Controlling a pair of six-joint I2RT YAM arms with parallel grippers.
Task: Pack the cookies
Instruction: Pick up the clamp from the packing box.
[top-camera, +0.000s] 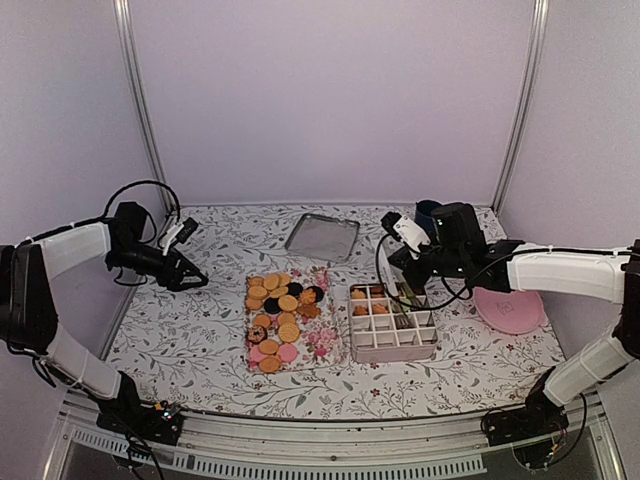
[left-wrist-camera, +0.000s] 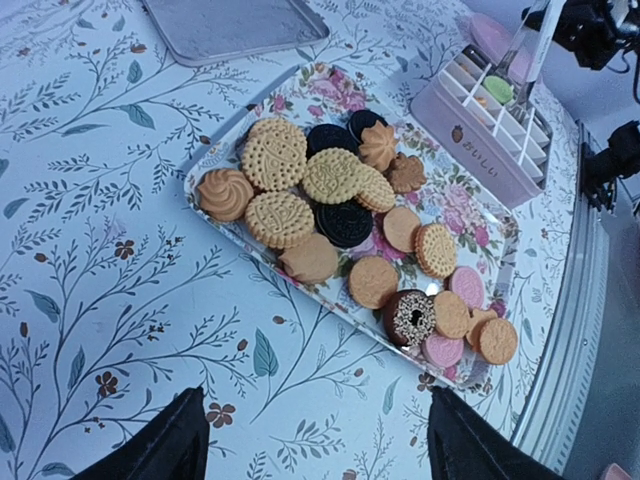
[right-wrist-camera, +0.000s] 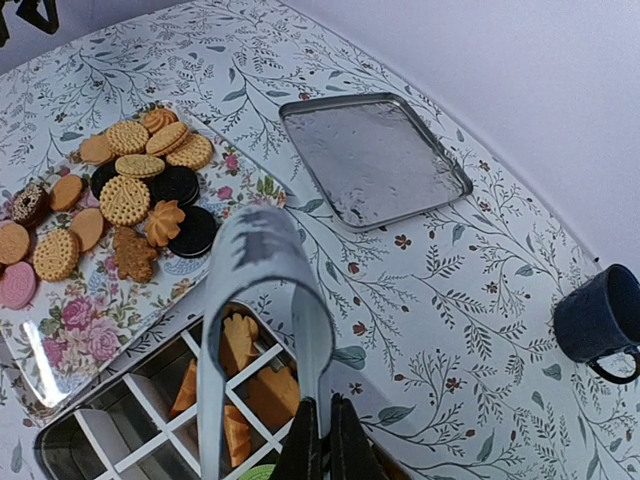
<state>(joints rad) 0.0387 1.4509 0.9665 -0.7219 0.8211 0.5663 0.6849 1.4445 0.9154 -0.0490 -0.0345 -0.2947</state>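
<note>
Midway across the table (top-camera: 180, 330), the cookies (top-camera: 287, 303) lie flat on a floral tray (top-camera: 322, 345). The tray's long axis runs from the far edge toward the near edge. The batch follows that line, with golden and dark ones at the far end and pink ones nearest the arms.

More orange cookies sit in the far compartments of a divided box (top-camera: 392, 352), just beside the tray on the side of the right edge. One green cookie lies in a cell there.

The right gripper (right-wrist-camera: 327, 437) has its jaws pinched together on metal tongs (right-wrist-camera: 262, 260), which reach out over the box. The bottom of the wrist view cuts the tongs off, so whether they touch a cookie cannot be told.

The left gripper (left-wrist-camera: 315, 432) hangs toward the left edge, apart from the tray, jaws spread wide with nothing between them.

A metal tray (top-camera: 322, 237) lies by the far edge. A blue mug (right-wrist-camera: 600, 315) stands near the far right corner. A pink plate (top-camera: 508, 310) lies by the right edge, its far rim covered by the right arm.
</note>
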